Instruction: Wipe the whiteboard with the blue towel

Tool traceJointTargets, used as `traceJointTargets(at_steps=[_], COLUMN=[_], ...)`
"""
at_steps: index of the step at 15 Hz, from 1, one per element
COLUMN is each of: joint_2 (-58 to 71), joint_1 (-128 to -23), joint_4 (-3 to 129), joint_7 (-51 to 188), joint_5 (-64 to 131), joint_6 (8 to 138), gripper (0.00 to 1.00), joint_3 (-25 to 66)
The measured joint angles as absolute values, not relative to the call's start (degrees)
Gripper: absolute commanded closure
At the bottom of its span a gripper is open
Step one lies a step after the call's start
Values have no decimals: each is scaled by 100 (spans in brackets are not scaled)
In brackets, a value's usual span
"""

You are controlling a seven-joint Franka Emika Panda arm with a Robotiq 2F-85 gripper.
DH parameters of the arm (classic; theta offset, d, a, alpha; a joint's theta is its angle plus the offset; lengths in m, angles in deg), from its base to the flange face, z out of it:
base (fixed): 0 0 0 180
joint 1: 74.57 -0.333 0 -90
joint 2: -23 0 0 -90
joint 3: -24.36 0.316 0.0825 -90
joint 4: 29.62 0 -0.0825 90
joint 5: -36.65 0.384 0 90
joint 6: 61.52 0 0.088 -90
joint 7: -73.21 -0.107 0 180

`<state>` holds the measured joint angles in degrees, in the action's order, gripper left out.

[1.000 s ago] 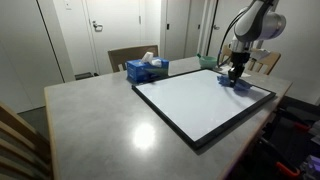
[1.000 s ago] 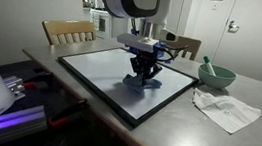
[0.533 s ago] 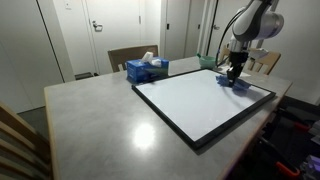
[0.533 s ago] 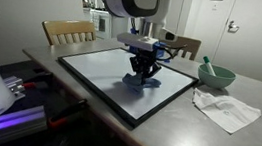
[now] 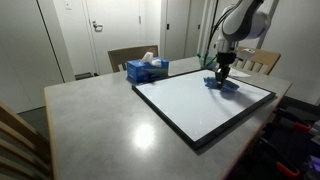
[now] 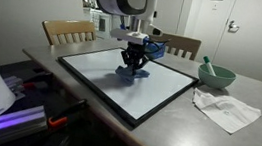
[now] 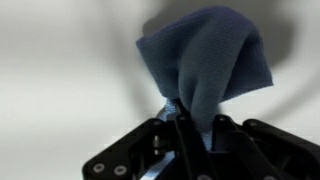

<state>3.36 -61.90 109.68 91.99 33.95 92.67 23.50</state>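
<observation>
A black-framed whiteboard (image 5: 205, 103) (image 6: 101, 74) lies flat on the grey table in both exterior views. My gripper (image 5: 219, 77) (image 6: 132, 65) points down over the board and is shut on the blue towel (image 5: 221, 85) (image 6: 132, 74), which rests on the board surface. In the wrist view the blue towel (image 7: 205, 60) is pinched between the black fingers (image 7: 193, 125), with its loose cloth spread on the white surface (image 7: 60, 70).
A blue tissue box (image 5: 147, 69) stands on the table beside the board. A green bowl (image 6: 216, 74) and a crumpled white cloth (image 6: 226, 108) lie near the board. Wooden chairs (image 6: 67, 33) stand around the table (image 5: 90, 120).
My gripper has dragged the blue towel across the whiteboard, leftward in both exterior views, toward the board's far corner.
</observation>
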Motion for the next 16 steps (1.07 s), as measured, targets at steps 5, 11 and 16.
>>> traceJointTargets(at_steps=[5,11,16], joint_2=[353,355,330], joint_1=[-6307,-6433,-6533], joint_4=[10932,10929,10860], joint_7=[9354,9328,9215], joint_5=[3712,3732,3711], joint_6=[8987,8990,8902], gripper=[96,96,96], joint_3=[2868,2900,2866])
